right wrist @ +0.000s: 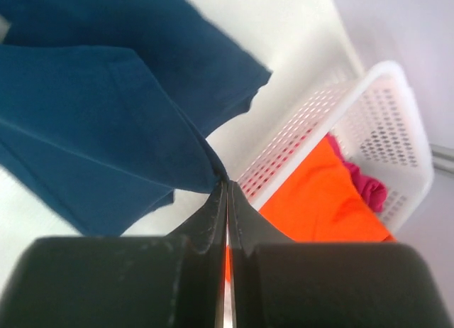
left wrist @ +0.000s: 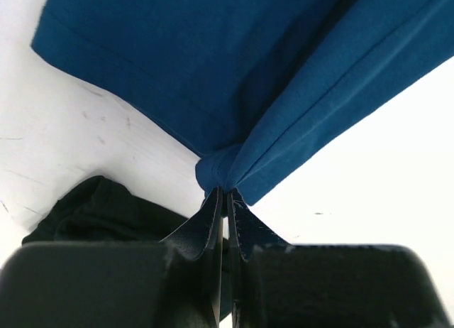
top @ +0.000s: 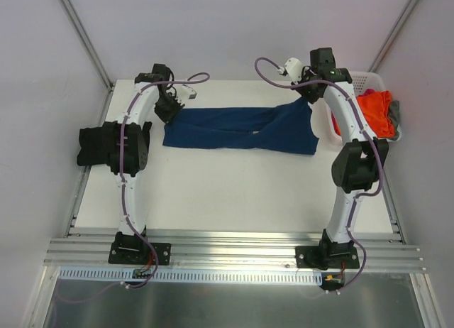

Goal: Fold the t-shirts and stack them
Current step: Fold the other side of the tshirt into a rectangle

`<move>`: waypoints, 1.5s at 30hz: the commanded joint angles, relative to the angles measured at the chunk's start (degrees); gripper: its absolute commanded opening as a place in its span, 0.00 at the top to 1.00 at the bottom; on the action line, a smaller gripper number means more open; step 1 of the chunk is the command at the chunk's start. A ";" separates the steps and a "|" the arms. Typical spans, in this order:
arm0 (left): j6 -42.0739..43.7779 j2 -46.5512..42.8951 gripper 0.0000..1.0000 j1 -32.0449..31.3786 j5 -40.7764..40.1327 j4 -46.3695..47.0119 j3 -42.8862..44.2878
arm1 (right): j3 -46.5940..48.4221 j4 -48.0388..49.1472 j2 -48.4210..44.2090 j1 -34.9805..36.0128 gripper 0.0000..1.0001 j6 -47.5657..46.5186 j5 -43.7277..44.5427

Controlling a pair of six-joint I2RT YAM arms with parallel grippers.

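A navy blue t-shirt lies stretched in a long band across the far part of the table, held at both ends. My left gripper is shut on its left end, the cloth bunched at the fingertips. The right gripper is shut on the shirt's right end, which rises slightly off the table. A black t-shirt lies at the table's left edge, seen as dark cloth below the left gripper. Orange and grey t-shirts lie in the basket, with a pink one beside the orange one.
The white plastic basket stands at the far right corner, close to the right gripper, its perforated wall just beyond the fingers. Metal frame rails run along the table's near edge and sides.
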 commanded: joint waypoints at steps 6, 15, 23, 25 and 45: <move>3.80 3.84 1.00 0.33 1.24 -5.80 5.07 | 5.85 10.48 5.31 -0.69 0.99 -2.48 5.34; 2.57 10.53 1.00 1.73 1.24 -10.29 19.49 | 7.79 13.30 10.32 -2.00 0.99 -3.36 7.71; -1.21 12.64 1.00 3.05 -3.15 -8.79 18.87 | 8.67 14.54 12.70 -2.36 1.00 -2.92 8.33; -2.08 13.43 1.00 2.79 -3.42 -8.44 18.87 | 8.58 14.53 13.57 -2.27 0.99 -2.92 8.33; -16.24 5.10 0.36 1.65 -14.40 7.64 14.92 | 2.97 20.50 14.03 -0.33 0.24 -5.12 21.23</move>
